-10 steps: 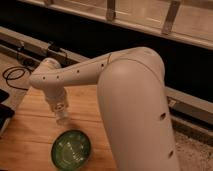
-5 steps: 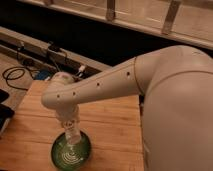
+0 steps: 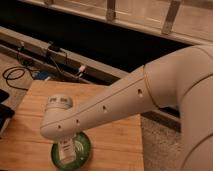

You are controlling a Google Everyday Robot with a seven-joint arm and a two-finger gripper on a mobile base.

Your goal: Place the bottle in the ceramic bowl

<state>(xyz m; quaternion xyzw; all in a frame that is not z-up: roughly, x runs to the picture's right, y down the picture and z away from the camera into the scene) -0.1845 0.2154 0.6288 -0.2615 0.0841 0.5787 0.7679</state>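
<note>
The dark green ceramic bowl (image 3: 83, 148) sits on the wooden table near its front edge. My gripper (image 3: 65, 148) hangs straight down from the white wrist, right over the bowl's left half. It is shut on the small white bottle (image 3: 65, 151), which hangs upright above the bowl. The wrist and forearm hide the gripper's upper part and the bowl's far left rim.
The wooden table (image 3: 115, 135) ends at its right edge near a carpeted floor. Black cables (image 3: 15, 75) and a small device (image 3: 54, 49) lie along the dark ledge behind the table. A dark object (image 3: 4, 112) sits at the table's left edge.
The arm swung from the table's left middle towards the front, carrying the bottle over the bowl.
</note>
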